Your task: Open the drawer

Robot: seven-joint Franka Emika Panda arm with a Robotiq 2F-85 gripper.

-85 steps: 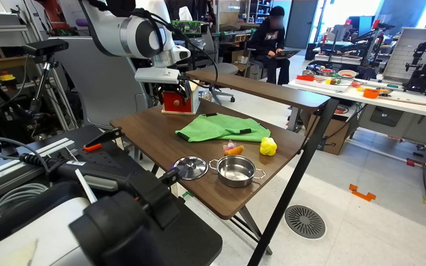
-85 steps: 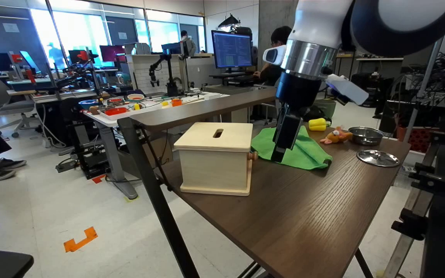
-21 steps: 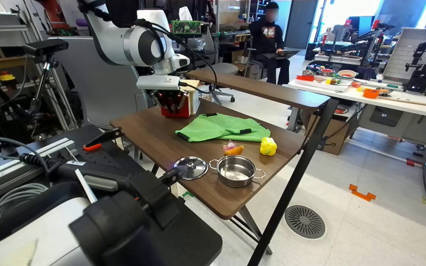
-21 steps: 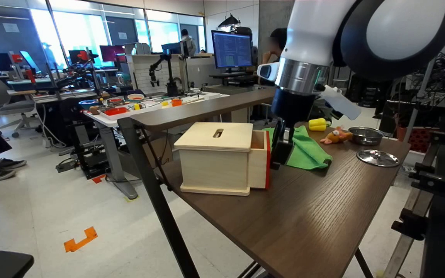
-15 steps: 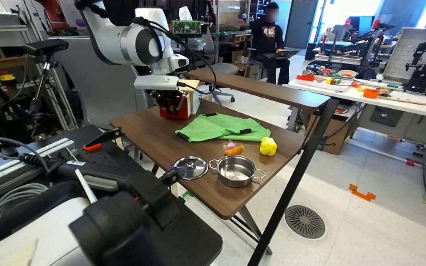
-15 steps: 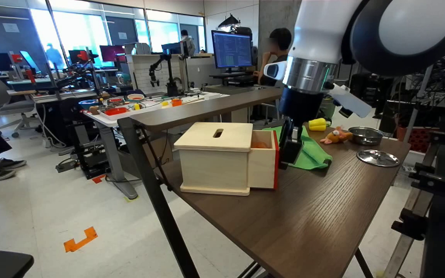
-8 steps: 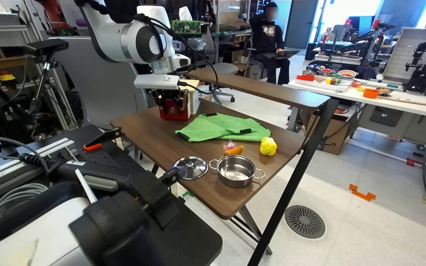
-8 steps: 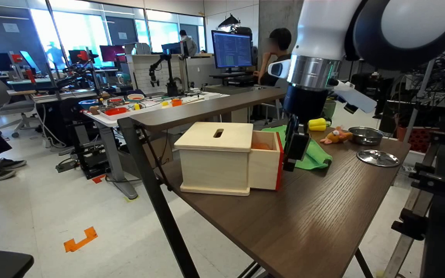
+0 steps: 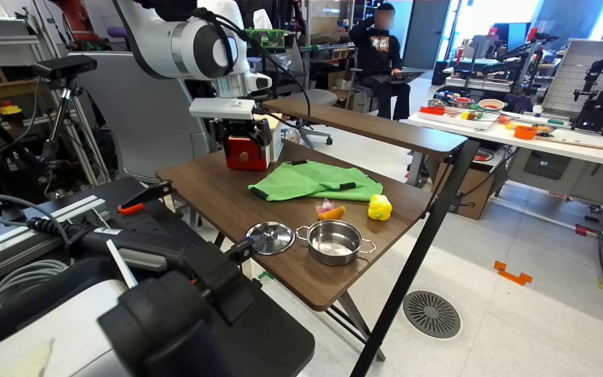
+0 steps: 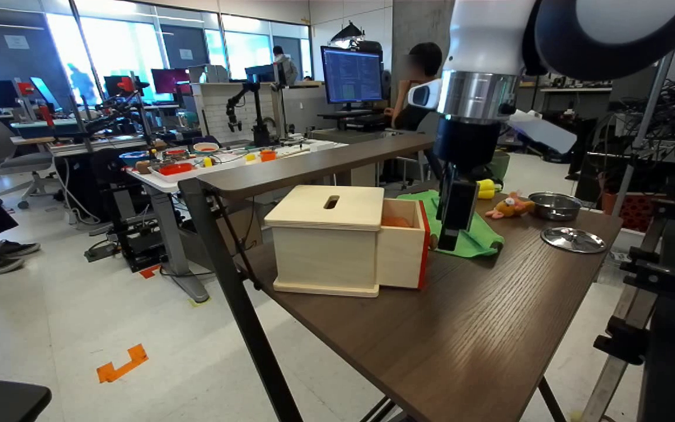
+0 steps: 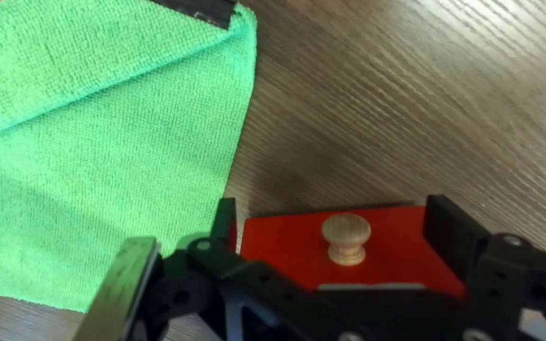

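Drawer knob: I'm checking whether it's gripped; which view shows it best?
Wrist view: the knob shows large, whole, clear of the open pincer. In an exterior view the knob is small; in an exterior view the knob barely shows.

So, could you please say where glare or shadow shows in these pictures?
In the wrist view, glare on the tabletop at upper right and shadow beside the drawer; in both exterior views, windows washed nearly white; in an exterior view, bright light across the floor.

Red-fronted wooden drawer (image 10: 401, 258), partway out of its pale box (image 10: 326, 258)
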